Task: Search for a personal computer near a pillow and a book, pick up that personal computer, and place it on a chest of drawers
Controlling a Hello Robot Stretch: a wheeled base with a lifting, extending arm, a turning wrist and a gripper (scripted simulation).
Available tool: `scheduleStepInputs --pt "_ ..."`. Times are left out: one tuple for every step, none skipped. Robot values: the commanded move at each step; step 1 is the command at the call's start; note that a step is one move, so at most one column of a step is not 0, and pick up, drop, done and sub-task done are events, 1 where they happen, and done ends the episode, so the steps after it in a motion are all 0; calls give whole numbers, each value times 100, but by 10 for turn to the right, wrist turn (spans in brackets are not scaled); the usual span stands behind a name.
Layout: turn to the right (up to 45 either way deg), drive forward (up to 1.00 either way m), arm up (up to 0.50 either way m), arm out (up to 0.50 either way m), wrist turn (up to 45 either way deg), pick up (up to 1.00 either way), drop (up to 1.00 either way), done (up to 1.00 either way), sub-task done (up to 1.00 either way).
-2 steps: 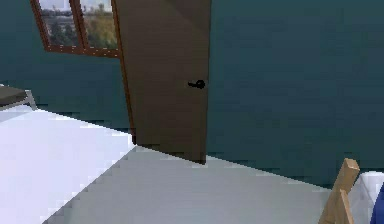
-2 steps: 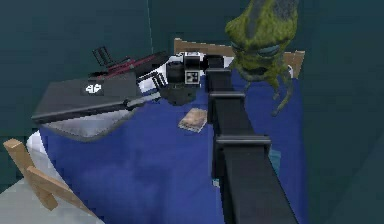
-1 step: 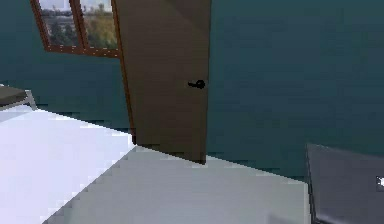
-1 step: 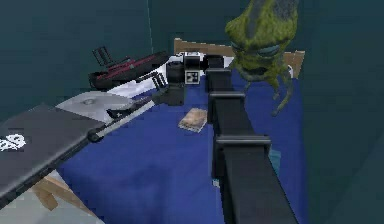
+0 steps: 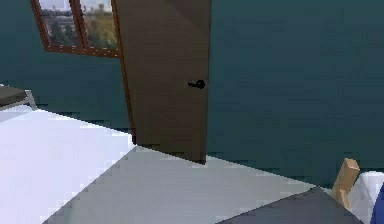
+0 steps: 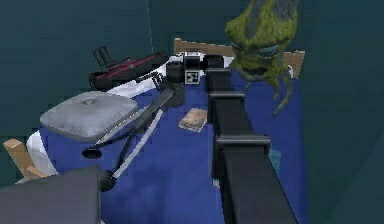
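Step in hand, as judged: the personal computer is being reached for. A dark, flat, red-edged thing [image 6: 125, 68], probably that computer, is being seen past the bed's white edge just beyond the pillow [image 6: 92, 113]. A small tan book [image 6: 193, 120] is lying beside the pillow. The gripper [image 6: 102, 165] is being carried at the pillow's near edge. Its jaw state, and whether anything is being held, cannot be told. A low, level approach past the pillow is being advised, because a thin, rigid slab is being sought beyond soft, yielding cloth. The pillow is being noted as grey, rounded and plump.
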Motion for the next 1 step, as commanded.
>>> scheduleStepInputs --pt "0 0 0 -32 0 0 0 0 0"
